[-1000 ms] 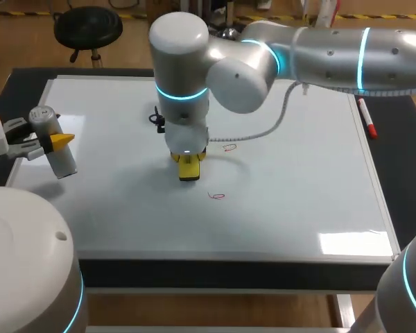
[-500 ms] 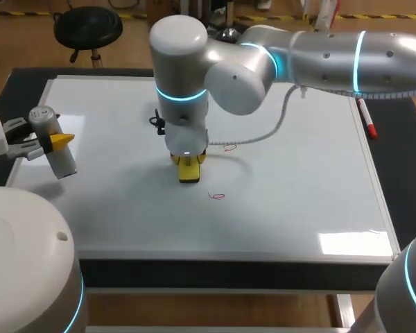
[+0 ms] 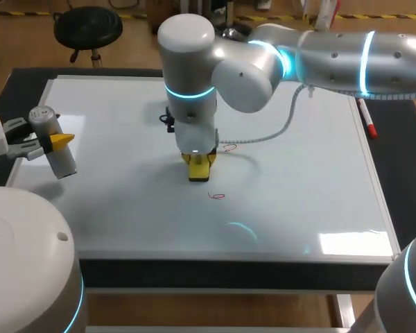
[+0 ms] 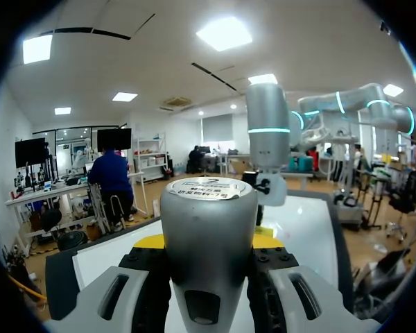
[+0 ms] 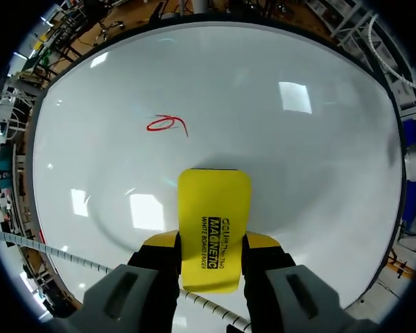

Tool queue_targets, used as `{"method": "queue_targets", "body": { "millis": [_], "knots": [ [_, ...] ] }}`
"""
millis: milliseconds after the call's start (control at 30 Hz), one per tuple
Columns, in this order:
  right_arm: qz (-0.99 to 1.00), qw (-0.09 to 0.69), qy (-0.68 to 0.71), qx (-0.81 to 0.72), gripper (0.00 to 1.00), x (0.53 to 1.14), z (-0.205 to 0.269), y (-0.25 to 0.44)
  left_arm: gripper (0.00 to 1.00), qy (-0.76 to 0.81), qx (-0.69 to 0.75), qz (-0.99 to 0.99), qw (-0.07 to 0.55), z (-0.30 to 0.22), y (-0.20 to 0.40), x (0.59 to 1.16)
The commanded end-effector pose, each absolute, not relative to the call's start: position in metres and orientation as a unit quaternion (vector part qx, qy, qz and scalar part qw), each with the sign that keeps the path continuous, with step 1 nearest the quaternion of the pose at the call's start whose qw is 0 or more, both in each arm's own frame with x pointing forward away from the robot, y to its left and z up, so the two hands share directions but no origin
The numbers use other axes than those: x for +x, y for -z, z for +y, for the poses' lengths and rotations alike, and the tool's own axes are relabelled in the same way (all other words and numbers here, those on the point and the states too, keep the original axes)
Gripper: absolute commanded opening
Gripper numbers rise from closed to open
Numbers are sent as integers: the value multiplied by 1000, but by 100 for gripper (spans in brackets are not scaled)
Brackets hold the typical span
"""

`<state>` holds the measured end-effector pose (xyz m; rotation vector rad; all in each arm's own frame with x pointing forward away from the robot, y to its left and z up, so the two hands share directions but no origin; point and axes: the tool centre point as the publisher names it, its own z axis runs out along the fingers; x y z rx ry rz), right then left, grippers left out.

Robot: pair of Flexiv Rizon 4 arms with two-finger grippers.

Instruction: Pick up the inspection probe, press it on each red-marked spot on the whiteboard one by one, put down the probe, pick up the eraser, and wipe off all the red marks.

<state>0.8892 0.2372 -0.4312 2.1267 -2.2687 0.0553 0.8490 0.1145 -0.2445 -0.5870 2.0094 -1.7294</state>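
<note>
- Grey cable [image 3: 263, 137] hangs from the right arm [image 3: 333, 55] and loops low over the middle of the whiteboard [image 3: 298, 208]. It passes just beside the far red mark [image 3: 229, 146].
- The arm's upright end section stands over mid-board and hides the strip of board behind it.
- Marker pen [image 3: 366, 118], white with red ends, lies along the whiteboard's right edge toward the far right corner, well apart from both grippers.
- Count: two red marks, one eraser, one probe, one marker pen, two grippers.
- Near red mark [image 3: 217, 196] sits toward the near edge, about mid-width. It is near the eraser and apart from it.
- Right gripper [image 3: 199, 163] points straight down at mid-board, its fingers clamped on two sides of the yellow eraser [image 3: 199, 171].
- The eraser sticks out past the yellow tips toward the board; contact with the surface cannot be judged.
- Eraser lies between the two marks, the far one just beyond it.
- In the right wrist view one red loop shows ahead of the eraser, not touching it.
- Left gripper [image 3: 55, 142] is at the whiteboard's left edge, clenched around the grey probe [image 3: 64, 161]. The probe is tilted with its cap uppermost, well apart from both marks.
</note>
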Motion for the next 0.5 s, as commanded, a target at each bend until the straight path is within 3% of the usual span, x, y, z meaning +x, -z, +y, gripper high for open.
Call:
{"method": "queue_targets", "body": {
  "millis": [33,500],
  "knots": [
    [-733,11,-17,680,0,889,219,432,0,623,-212,722,214,113,244,849],
    [-738,-1,-22,674,0,892,210,417,0,623,-212,722,214,113,244,849]
  ]
}}
